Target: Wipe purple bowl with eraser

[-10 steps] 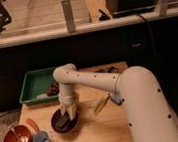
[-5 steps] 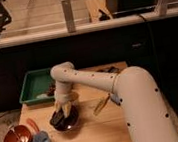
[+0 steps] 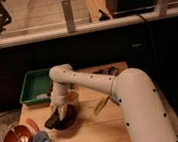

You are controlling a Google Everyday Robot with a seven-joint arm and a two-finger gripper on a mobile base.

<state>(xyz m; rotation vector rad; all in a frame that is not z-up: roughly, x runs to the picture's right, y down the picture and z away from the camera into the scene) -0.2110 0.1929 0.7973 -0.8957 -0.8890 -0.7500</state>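
Purple bowl [image 3: 70,122], lower left of mid: gripper [image 3: 60,109] pinches eraser [image 3: 53,120] at bowl's left rim. Wiping step, prob.; next move eraser left, out of bowl, softly.

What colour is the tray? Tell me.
The tray is green, camera view; the gripper is at the purple bowl.

The gripper [image 3: 61,110] is positioned directly above the middle bowl [image 3: 69,122] on the table [image 3: 102,131], with the eraser [image 3: 53,120] held over that bowl's left rim. Behind the bowl a tray [image 3: 34,86] is set; left of it a cup [image 3: 41,140] and a second bowl [image 3: 13,141] are placed
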